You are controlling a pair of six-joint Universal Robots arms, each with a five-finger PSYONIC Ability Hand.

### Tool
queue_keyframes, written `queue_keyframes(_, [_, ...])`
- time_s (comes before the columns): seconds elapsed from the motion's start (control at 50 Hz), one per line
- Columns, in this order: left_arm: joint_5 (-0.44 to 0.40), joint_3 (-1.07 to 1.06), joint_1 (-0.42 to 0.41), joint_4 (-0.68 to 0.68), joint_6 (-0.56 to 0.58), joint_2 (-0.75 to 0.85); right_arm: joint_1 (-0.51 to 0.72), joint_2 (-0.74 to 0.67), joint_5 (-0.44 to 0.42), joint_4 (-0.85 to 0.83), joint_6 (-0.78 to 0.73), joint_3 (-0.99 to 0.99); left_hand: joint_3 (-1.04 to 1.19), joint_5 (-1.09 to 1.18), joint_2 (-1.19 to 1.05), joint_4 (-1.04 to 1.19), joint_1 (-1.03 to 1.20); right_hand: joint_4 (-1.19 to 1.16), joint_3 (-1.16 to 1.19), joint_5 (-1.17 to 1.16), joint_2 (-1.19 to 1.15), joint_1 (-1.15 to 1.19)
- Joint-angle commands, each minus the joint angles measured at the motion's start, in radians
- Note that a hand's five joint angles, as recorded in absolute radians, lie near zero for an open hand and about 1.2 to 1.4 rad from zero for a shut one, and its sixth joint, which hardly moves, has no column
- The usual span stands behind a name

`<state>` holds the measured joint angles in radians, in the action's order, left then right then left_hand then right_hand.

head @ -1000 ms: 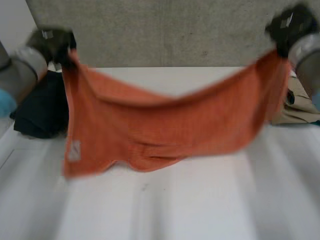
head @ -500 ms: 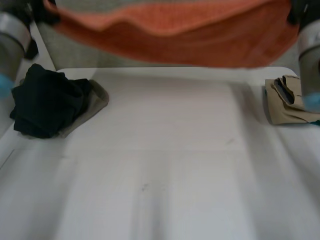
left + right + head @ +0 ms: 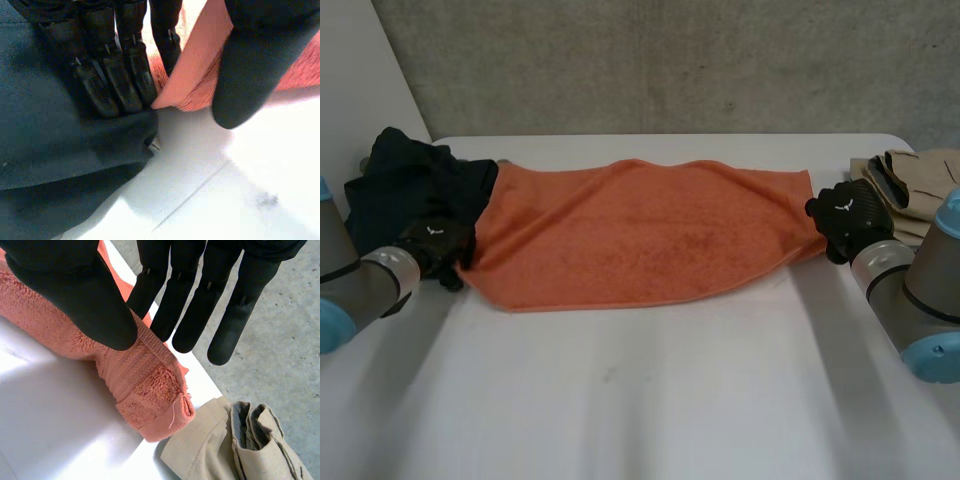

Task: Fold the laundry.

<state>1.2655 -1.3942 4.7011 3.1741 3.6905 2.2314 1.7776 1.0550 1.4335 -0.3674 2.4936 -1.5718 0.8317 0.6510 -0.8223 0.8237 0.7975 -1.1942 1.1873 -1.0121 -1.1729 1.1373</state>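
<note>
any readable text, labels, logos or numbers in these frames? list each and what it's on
No readable text in any view.
Back of the left hand: a small white mark, too small to read.
Back of the right hand: the same kind of mark, too small to read.
The orange towel, dark garment and beige garment: no label or print showing.

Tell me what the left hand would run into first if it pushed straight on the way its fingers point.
The dark garment: the left hand has its fingertips against its fold with the orange towel's corner loose between its open thumb and fingers. It would likely press into that garment before reaching bare table, though depth is unclear.
</note>
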Motion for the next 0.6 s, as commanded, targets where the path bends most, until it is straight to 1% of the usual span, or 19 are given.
queue_keyframes(0.02, [-0.08,-0.072,0.022,0.064,0.019,-0.044,0.003,0.01,0.004,0.001,0.031,-0.002,-0.072,-0.066,0.063,-0.064,-0.038,-0.202,0.209,-0.21,-0.223,0.259])
queue_keyframes(0.16, [-0.17,-0.176,0.06,0.176,0.068,-0.098,0.006,0.008,0.012,0.002,0.027,-0.01,-0.084,-0.078,0.075,-0.076,-0.05,-0.202,0.209,-0.21,-0.223,0.259])
queue_keyframes(0.28, [-0.225,-0.212,0.066,0.208,0.123,-0.092,0.008,0.01,0.016,0.002,0.025,-0.01,-0.034,-0.028,0.025,-0.026,0.0,-0.202,0.209,-0.21,-0.223,0.259])
queue_keyframes(0.3, [-0.229,-0.212,0.065,0.208,0.132,-0.087,0.008,0.01,0.018,0.002,0.025,-0.01,-0.011,-0.005,0.001,-0.003,0.023,-0.202,0.209,-0.21,-0.223,0.259])
queue_keyframes(0.34, [-0.233,-0.209,0.062,0.204,0.161,-0.07,0.008,0.013,0.021,0.007,0.025,-0.01,0.153,0.159,-0.163,0.161,0.187,-0.202,0.209,-0.21,-0.223,0.259])
queue_keyframes(0.38, [-0.233,-0.204,0.059,0.198,0.183,-0.061,0.006,0.017,0.024,0.016,0.025,-0.008,0.338,0.344,-0.347,0.346,0.372,-0.202,0.209,-0.21,-0.223,0.259])
queue_keyframes(0.4, [-0.23,-0.198,0.053,0.185,0.209,-0.053,0.005,0.025,0.028,0.03,0.025,-0.008,0.562,0.568,-0.572,0.57,0.597,-0.202,0.209,-0.21,-0.223,0.259])
queue_keyframes(0.46, [-0.218,-0.192,0.047,0.155,0.253,-0.056,0.002,0.04,0.036,0.064,0.025,-0.004,0.565,0.571,-0.574,0.573,0.599,-0.202,0.209,-0.21,-0.223,0.259])
queue_keyframes(0.52, [-0.184,-0.19,0.04,0.093,0.299,-0.079,-0.004,0.074,0.035,0.146,0.005,-0.004,0.565,0.571,-0.574,0.573,0.599,-0.202,0.209,-0.21,-0.223,0.259])
queue_keyframes(0.6, [-0.124,-0.203,0.037,0.011,0.312,-0.157,-0.027,0.151,0.019,0.293,-0.08,-0.01,0.565,0.571,-0.574,0.573,0.599,-0.202,0.209,-0.21,-0.223,0.259])
